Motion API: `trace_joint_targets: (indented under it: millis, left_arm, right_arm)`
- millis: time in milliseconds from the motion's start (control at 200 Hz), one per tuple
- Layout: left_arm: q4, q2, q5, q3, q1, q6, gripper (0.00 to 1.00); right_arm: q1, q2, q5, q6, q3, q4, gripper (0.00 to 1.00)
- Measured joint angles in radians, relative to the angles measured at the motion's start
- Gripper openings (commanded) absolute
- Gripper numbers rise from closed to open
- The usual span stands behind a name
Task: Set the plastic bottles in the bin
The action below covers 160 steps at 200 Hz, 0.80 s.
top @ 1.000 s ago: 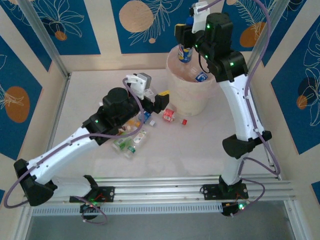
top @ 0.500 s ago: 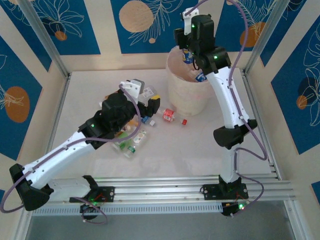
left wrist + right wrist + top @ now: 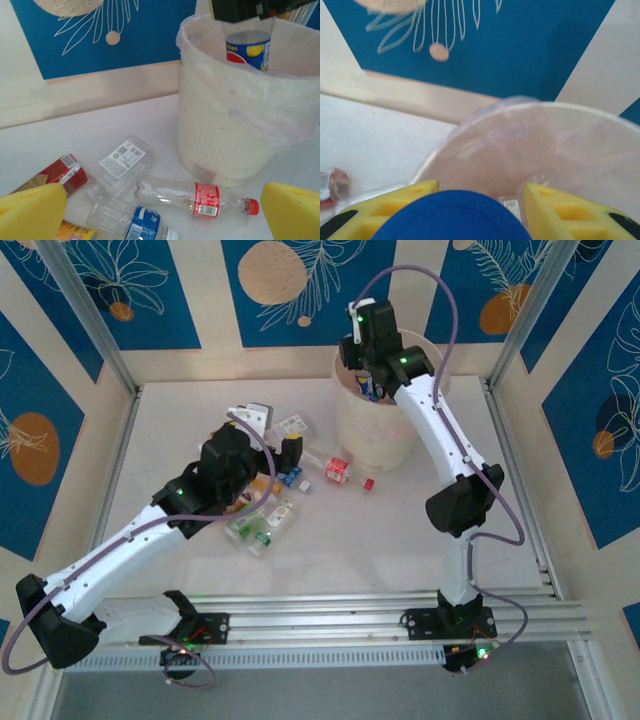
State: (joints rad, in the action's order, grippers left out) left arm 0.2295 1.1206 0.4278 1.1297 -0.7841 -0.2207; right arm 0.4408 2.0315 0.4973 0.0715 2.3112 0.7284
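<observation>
Right gripper (image 3: 480, 187), half-closed on a bottle (image 3: 247, 50), hangs above the bin (image 3: 220, 135), and we see that bottle upright inside the bin's rim, clear with a blue, yellow and red label.

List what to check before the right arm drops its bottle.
1. Grip: right tool shut on the bottle: ok.
2. Position: bottle hangs within the mouth of the bin, seen from the left wrist: ok.
3. Bin upright, bag folded over its rim: ok.
4. Clearance: left tool open, over the table, apart from the bin: ok.
5. Free room inside the bin: cannot tell.
</observation>
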Motion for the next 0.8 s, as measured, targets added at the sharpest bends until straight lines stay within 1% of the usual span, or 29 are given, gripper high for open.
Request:
trace_joint_targets:
  millis: [165,280,505,720,800]
  left_arm:
    - [0.015,-0.013,0.004,-0.007,0.021,-0.015,0.99]
    - [0.023,-0.019,0.004,-0.009,0.031,-0.019,1.0]
    - [0.027,-0.019,0.005,-0.009,0.046,-0.035,1.0]
    - [0.071,-0.019,0.012,-0.009,0.074,-0.053,1.0]
    - [0.097,-0.014,0.018,-0.008,0.09,-0.063,1.0]
  right_arm:
    - [0.0,-0.031,-0.001,0.032,-0.148,-0.024,0.29]
    - [-0.006,-0.07,0.001,0.039,-0.236,-0.072,0.3]
    - [-0.027,-0.108,0.001,0.069,-0.308,-0.113,0.38]
    - [-0.035,-0.109,0.002,0.091,-0.318,-0.095,0.54]
    - [-0.035,-0.109,0.003,0.106,-0.316,-0.063,0.64]
